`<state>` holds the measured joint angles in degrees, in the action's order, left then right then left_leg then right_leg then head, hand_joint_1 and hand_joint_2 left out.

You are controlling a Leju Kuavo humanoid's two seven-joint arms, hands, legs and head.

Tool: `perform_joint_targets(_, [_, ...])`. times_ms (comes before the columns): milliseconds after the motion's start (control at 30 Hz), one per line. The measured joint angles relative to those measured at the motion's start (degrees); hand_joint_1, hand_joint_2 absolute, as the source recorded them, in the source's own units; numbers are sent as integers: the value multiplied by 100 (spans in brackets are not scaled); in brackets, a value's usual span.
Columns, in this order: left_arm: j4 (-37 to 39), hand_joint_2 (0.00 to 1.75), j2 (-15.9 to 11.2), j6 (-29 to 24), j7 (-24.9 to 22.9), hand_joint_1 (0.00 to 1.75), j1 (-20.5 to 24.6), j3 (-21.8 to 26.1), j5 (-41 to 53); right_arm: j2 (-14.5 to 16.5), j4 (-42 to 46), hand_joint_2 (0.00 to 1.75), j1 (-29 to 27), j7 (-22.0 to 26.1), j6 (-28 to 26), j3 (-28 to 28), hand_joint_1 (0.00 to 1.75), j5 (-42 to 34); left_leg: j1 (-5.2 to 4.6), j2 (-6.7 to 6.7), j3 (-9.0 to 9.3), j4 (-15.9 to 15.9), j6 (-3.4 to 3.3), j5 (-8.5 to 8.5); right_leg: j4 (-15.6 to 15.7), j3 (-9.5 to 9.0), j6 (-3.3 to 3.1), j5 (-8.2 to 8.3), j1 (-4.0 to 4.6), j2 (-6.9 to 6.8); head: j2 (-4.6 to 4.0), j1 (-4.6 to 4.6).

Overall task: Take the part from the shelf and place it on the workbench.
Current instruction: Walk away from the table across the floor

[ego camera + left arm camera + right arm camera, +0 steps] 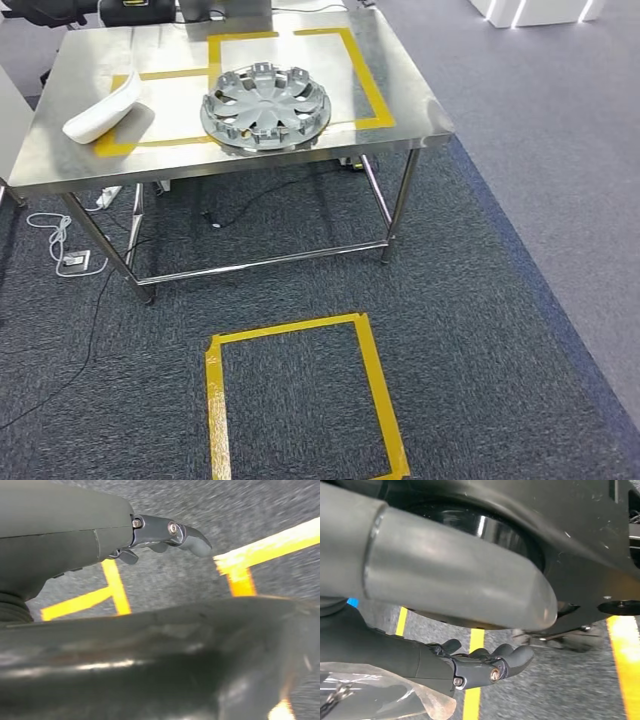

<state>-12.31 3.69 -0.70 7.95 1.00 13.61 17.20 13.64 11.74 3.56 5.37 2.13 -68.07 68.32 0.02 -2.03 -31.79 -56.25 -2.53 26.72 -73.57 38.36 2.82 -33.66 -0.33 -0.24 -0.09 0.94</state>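
1. The part, a silver wheel cover (266, 107), lies flat on the steel workbench (392, 55), well apart from both hands and ahead of them across the carpet. It sits on the yellow tape outline (355, 60) marked on the bench top, overlapping the tape's near edge.
2. Just beside the wheel cover, on the side of the robot's left arm, a white curved part (102, 110) rests on the same bench top, its near end on the tape.
3. The left hand (166, 535) hangs above grey carpet (483, 330). Its dark fingers (194, 541) are stretched out and lie close together, with nothing between them; a short finger (126, 556) curls slightly beneath. Whether the hand counts as apart or together I cannot tell for sure from this angle.
4. The right hand (482, 665) also hangs over the carpet, its fingers (518, 656) bent gently and bunched side by side, holding nothing. A clear plastic piece sits along the arm behind the hand.
5. Below both hands run strips of yellow floor tape (113, 587); in the head view these form a square (302, 395) on the carpet in front of the workbench.
6. Under the bench, a white cable (53, 235) and a small box (75, 262) lie on the carpet near the leg on the left-arm side.
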Motion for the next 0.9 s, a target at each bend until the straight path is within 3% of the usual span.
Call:
perform_joint_targets(33, [8,0,8,-8,-45,0,-7,-15,21,0,0,0,0,-10,-4,-1,0,-10,-1,-51,-58,-13,11,-39,160,-187,-1,190,-1,-28,0,1])
perform_joint_targets(100, [19,0,22,-14,-94,0,-17,-39,61,-1,0,0,14,-23,-9,-1,0,-17,-14,-149,-124,-56,46,-86,923,-794,-16,391,6,-227,0,6])
perform_joint_targets(167, [31,0,30,-23,-110,0,-25,-65,102,-3,0,0,49,-23,-9,-1,0,-14,-42,-263,-156,-112,101,-121,1608,-1225,-62,281,24,-397,0,14])
perform_joint_targets(200, [36,0,33,-28,-116,0,-25,-81,119,-5,0,0,61,-22,-9,0,0,-11,-51,-334,-172,-132,129,-142,1774,-1293,-94,212,32,-388,0,17])
perform_joint_targets(267, [42,0,32,-37,-118,0,-11,-115,146,-7,0,0,46,-28,-20,1,0,-2,-45,-395,-193,-176,193,-144,1859,-1255,-181,184,19,-277,0,19])
perform_joint_targets(300, [42,0,29,-43,-113,0,-7,-128,167,-8,0,0,25,-46,-40,0,0,4,-31,-313,-220,-273,230,-48,1857,-1232,-228,215,9,-229,0,5])
perform_joint_targets(333, [43,0,26,-54,-109,0,-8,-142,201,-9,0,0,8,-71,-66,-1,0,13,-16,-186,-282,-474,266,125,1863,-1211,-274,247,0,-186,0,-2])
perform_joint_targets(400, [49,0,25,-80,-103,0,-26,-184,297,-10,0,0,-3,-128,-115,-1,0,24,13,64,-496,-1173,319,594,1858,-1154,-332,308,4,-82,0,-22])
perform_joint_targets(433, [55,0,27,-90,-103,0,-36,-210,336,-11,0,0,-2,-149,-129,-1,0,28,18,105,-589,-1503,328,752,1852,-1127,-342,333,12,-17,0,-21])
perform_joint_targets(467, [60,0,28,-94,-104,0,-41,-236,363,-11,0,0,-2,-168,-141,-1,0,30,20,122,-619,-1693,327,800,1844,-1108,-342,354,20,52,0,-23])
perform_joint_targets(500, [64,0,29,-96,-105,0,-41,-257,377,-11,0,0,-4,-187,-154,-1,0,32,20,135,-559,-1664,317,724,1830,-1103,-336,369,27,123,0,-22])
perform_joint_targets(533, [66,0,29,-96,-107,0,-39,-272,384,-11,0,0,-5,-204,-167,-1,0,33,19,165,-408,-1425,297,551,1809,-1103,-331,377,31,195,0,-21])
perform_joint_targets(567, [66,0,28,-96,-111,0,-37,-281,388,-11,0,0,-4,-217,-179,-1,0,34,19,252,-211,-1054,269,351,1783,-1100,-325,380,30,265,0,-22])
perform_joint_targets(633, [78,0,25,-96,-133,0,-43,-287,397,-11,-2,0,13,-233,-197,-1,0,34,30,525,102,-455,219,115,1721,-1042,-293,388,25,402,1,-20])
perform_joint_targets(700, [93,0,24,-97,-166,0,-49,-289,400,-13,-4,0,26,-243,-210,-1,0,33,27,633,164,-300,188,108,1689,-956,-231,417,4,531,1,-29])
perform_joint_targets(733, [97,0,29,-98,-180,0,-41,-290,402,-13,-4,0,25,-251,-215,-1,0,33,26,570,165,-240,169,116,1683,-918,-193,433,-1,593,1,-36])
perform_joint_targets(767, [98,0,30,-101,-190,0,-22,-291,406,-14,-5,0,18,-255,-218,-1,0,33,34,488,170,-180,143,128,1659,-864,-161,423,-5,588,0,-40])
perform_joint_targets(833, [99,0,30,-110,-197,0,6,-292,416,-16,-7,0,17,-265,-225,-1,0,33,62,345,181,-53,89,132,1400,-671,-105,259,7,398,0,2])
perform_joint_targets(900, [99,0,25,-116,-197,0,-3,-292,422,-17,-7,0,28,-267,-232,-1,0,33,62,199,167,-30,65,117,725,-324,-56,-68,0,153,0,45])
